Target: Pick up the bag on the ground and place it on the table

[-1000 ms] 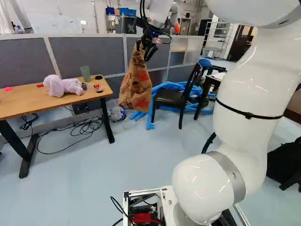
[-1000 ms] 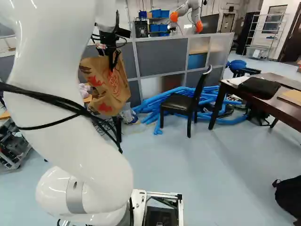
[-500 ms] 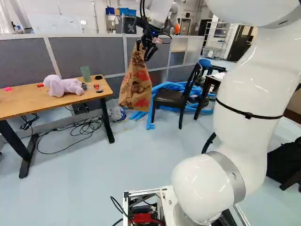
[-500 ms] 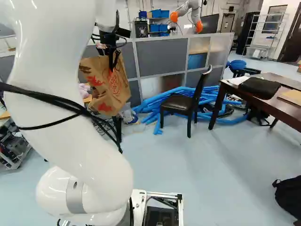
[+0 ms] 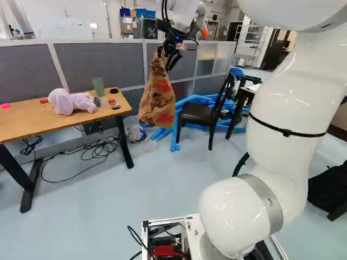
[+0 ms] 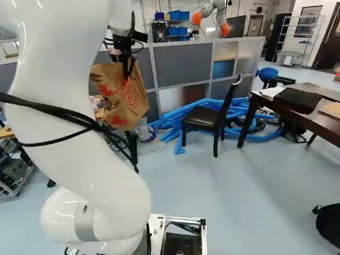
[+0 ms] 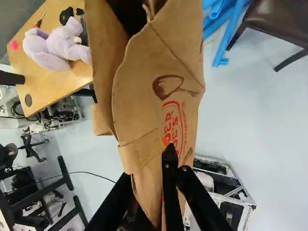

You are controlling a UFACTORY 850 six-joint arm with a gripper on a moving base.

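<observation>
Black two-fingered gripper [image 5: 165,60]: clamped on tall brown paper bag with red and dark print [image 5: 157,103], with paper folds pressed between both fingers.
White jointed arm [image 5: 284,108]: stretched up from the base and forward to 11 o'clock, with 12 o'clock as straight ahead.
Bag position: at 11 o'clock, hanging in the air above pale blue floor [image 5: 179,189], near but apart from light wooden table with black legs [image 5: 38,120].
Wooden table: at 10 o'clock, carrying lavender plush toy [image 5: 70,101] and green cylindrical cup [image 5: 98,86] close by its 1 o'clock side.
Under this table: loose black cables [image 5: 100,149], lying on the floor.
Black chair with dark seat [image 6: 204,118]: near 12 o'clock, just before heap of bright blue tubes [image 6: 172,118].
Grey-panelled partition [image 6: 183,64]: behind the tubes, toward 12 o'clock; farther, beyond it, another robot, white and orange [image 6: 212,13].
Dark brown wooden table [image 6: 319,118]: between 1 and 2 o'clock, bearing flat black cloth-like item [image 6: 296,100].
Black backpack [image 6: 329,226]: toward 2 o'clock, resting on the floor.
</observation>
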